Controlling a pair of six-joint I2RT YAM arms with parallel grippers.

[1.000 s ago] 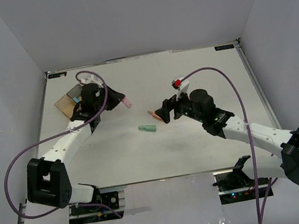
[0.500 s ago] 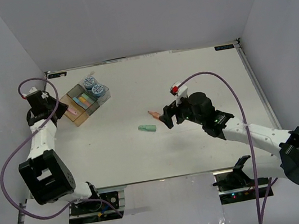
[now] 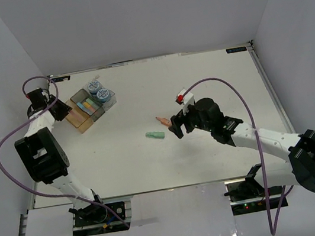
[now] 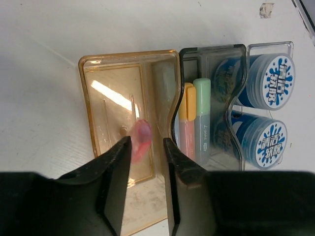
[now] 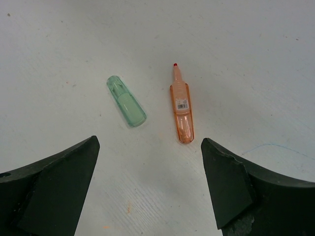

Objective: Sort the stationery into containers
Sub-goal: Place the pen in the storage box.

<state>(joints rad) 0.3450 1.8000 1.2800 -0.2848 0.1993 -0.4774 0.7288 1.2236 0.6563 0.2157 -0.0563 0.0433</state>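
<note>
My left gripper [image 4: 146, 142] hovers over the orange-tan bin [image 4: 106, 88], its jaws a little apart. A blurred pink stick [image 4: 140, 139] sits between the fingertips, touching only the left one. The smoky grey bin [image 4: 211, 51] holds an orange-pink stick [image 4: 187, 123] and a green stick [image 4: 202, 118]. The clear bin [image 4: 270, 45] holds two blue-and-white rolls [image 4: 278, 81]. My right gripper [image 5: 147, 147] is wide open and empty above the table. A green stick [image 5: 126, 102] and an orange stick [image 5: 181, 110] lie just ahead of it.
The bins [image 3: 89, 105] stand at the far left of the table. My left gripper [image 3: 62, 110] is at their left edge, close to the left wall. The two loose sticks [image 3: 155, 134] lie mid-table beside my right gripper [image 3: 175, 126].
My left arm swung from mid-table to the far left, carrying the pink stick over the orange-tan bin. Its jaws now stand apart. My right gripper sank a little beside the two sticks.
</note>
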